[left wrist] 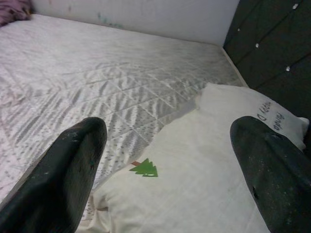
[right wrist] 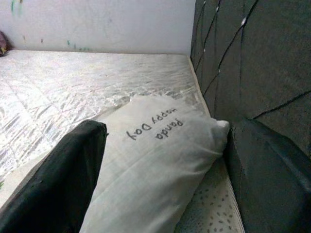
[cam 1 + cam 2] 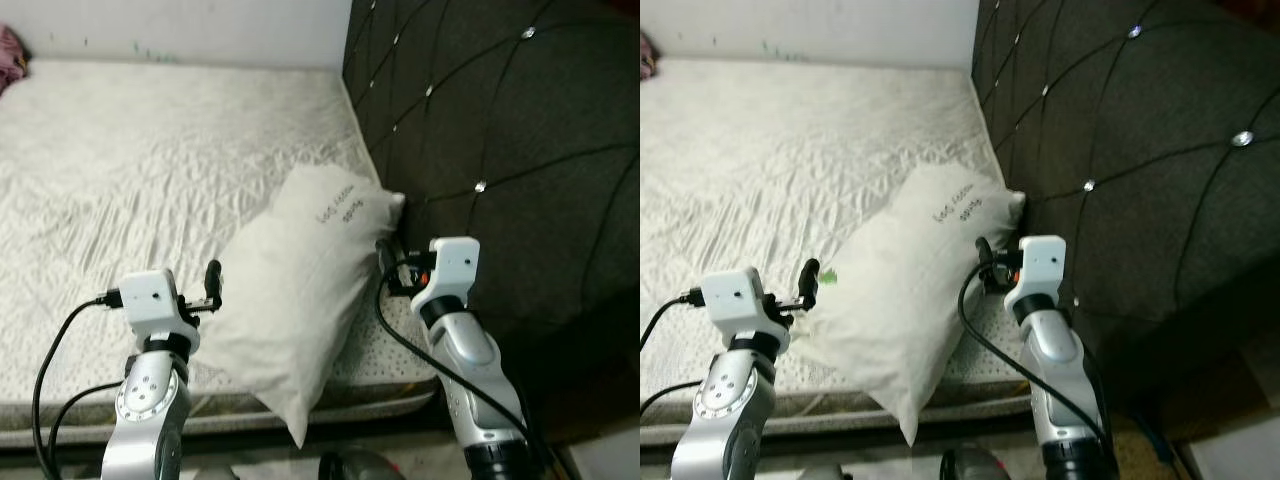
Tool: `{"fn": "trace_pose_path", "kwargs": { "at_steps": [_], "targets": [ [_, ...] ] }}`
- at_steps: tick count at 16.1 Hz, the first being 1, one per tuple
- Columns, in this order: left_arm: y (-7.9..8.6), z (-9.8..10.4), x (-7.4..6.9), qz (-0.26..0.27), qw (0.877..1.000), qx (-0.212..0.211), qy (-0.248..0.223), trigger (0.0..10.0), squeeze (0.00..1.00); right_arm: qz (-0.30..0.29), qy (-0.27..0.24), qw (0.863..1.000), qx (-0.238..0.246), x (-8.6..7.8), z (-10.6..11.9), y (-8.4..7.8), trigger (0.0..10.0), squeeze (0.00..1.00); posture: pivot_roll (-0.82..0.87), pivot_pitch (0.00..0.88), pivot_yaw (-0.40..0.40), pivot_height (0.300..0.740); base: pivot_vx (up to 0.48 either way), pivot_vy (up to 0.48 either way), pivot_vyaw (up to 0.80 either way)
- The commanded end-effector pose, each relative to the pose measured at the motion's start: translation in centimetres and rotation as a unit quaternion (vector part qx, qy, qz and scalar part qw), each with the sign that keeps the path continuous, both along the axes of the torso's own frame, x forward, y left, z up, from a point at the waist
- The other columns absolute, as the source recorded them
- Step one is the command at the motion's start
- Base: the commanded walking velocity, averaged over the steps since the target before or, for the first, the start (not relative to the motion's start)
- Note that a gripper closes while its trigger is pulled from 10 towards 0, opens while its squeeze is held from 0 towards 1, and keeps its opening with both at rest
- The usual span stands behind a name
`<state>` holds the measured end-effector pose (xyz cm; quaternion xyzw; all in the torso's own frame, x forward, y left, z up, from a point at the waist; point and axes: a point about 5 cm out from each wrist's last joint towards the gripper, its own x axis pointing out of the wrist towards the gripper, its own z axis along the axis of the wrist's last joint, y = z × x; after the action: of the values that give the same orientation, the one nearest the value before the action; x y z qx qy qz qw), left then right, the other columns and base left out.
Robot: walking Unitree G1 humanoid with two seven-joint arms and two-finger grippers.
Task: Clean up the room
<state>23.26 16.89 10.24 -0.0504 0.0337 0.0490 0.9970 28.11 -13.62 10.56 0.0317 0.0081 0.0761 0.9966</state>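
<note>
Bed (image 3: pixel 150 150) against tufted headboard (image 3: pixel 520 150); pillow (image 3: pixel 300 290) slanted at near corner, top touching headboard, bottom overhanging mattress edge. Left pincer (image 1: pixel 165 160) and right pincer (image 2: pixel 165 160) both spread open, flanking pillow, gripping nothing. Step in hand, judged: pillow pickup. Next: close both on pillow sides, lift, square against headboard.

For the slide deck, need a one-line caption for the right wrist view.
Right pincer, open, straddles a white printed pillow lying on the quilted mattress beside the dark tufted headboard.
</note>
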Motion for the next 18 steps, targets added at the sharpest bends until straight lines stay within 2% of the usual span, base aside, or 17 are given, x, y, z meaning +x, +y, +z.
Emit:
{"fn": "trace_pose_path", "kwargs": {
  "at_steps": [1,5,11,14,16,18],
  "targets": [
    [-0.1,0.2,0.0,0.004,1.0,0.002,-0.005,10.0,0.0,0.002,0.003,1.0,-0.002,0.0,0.0,0.0,10.0,0.0,0.1,0.085,-0.06,0.67,0.0,0.0,0.0],
    [0.2,0.0,0.0,0.014,1.0,0.005,-0.01,10.0,0.0,0.007,0.005,1.0,-0.005,0.0,-0.1,0.1,10.0,0.0,0.1,0.087,-0.064,0.632,0.0,0.0,0.0],
    [1.0,0.2,0.2,0.029,0.999,0.014,-0.018,10.0,0.0,0.017,0.003,1.0,-0.024,0.5,0.1,0.4,10.0,0.0,0.09,0.097,-0.069,0.632,0.0,0.0,0.0],
    [1.2,1.6,0.7,0.04,0.998,0.02,-0.038,10.0,0.0,0.032,-0.018,0.999,-0.04,1.4,1.2,0.8,10.0,0.0,0.08,0.143,-0.076,0.632,0.0,0.0,0.0],
    [1.5,2.2,0.4,0.041,0.998,0.019,-0.048,10.0,0.0,0.04,-0.026,0.998,-0.045,1.6,1.5,1.1,10.0,0.0,0.09,0.159,-0.078,0.632,0.0,0.0,0.0],
    [1.6,1.4,-0.3,0.042,0.998,0.017,-0.038,10.0,0.0,0.051,-0.017,0.998,-0.046,1.2,0.9,1.5,10.0,0.0,0.1,0.145,-0.081,0.632,0.313,0.0,0.0]
  ]
}}
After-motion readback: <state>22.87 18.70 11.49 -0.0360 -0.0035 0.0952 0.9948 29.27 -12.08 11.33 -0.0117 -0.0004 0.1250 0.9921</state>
